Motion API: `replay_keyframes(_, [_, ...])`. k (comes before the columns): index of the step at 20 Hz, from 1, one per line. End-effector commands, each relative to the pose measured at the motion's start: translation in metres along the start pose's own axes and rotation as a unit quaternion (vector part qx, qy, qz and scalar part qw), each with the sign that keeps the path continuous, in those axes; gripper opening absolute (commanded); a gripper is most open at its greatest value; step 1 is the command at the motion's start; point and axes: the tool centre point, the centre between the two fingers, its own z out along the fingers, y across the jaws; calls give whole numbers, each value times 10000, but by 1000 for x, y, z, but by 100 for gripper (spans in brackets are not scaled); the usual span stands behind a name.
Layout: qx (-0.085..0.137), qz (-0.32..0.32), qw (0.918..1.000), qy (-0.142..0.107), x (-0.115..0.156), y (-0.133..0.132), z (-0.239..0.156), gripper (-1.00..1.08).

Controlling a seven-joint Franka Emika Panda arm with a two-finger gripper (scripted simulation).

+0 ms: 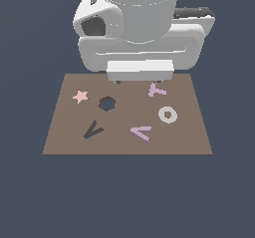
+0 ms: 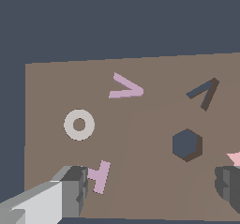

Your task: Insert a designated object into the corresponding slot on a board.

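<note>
The arm is hanging over the far edge of the board [image 1: 60, 132], and the tool [image 2: 152, 190] is standing open with nothing between its fingers [image 2: 70, 190]; the two are spread wide apart in the wrist view. So the pick has not begun, and this looks like the approach step.

The V piece [image 1: 141, 132] is lying flat on the board, near the front and a little to the exterior view's right of middle, with the grey ring [image 1: 168, 114] just beyond it and the T piece [image 1: 156, 89] farther back. Its slot [image 1: 92, 130] is sitting toward the exterior view's left at about the same depth, well apart from it, with the hexagonal hole [image 1: 106, 103] and the pink star [image 1: 80, 96] behind.

Next, I would say, the tool needs to be travelling forward over the V piece, dropping and closing on it. How far above the board it is hovering is hard to judge from here. The V also seems turned differently from its slot, so a twist is likely being called for before setting it in.
</note>
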Motion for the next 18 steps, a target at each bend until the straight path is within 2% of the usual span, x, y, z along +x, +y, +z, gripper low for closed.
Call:
replay_keyframes(1, [0, 0, 10000, 0, 0, 0, 0, 100])
replay_keyframes(10, [-4, -269, 9996, -14, 3, 2, 5, 100])
replay_keyframes(18, [-13, -976, 9952, -50, 11, 6, 19, 100])
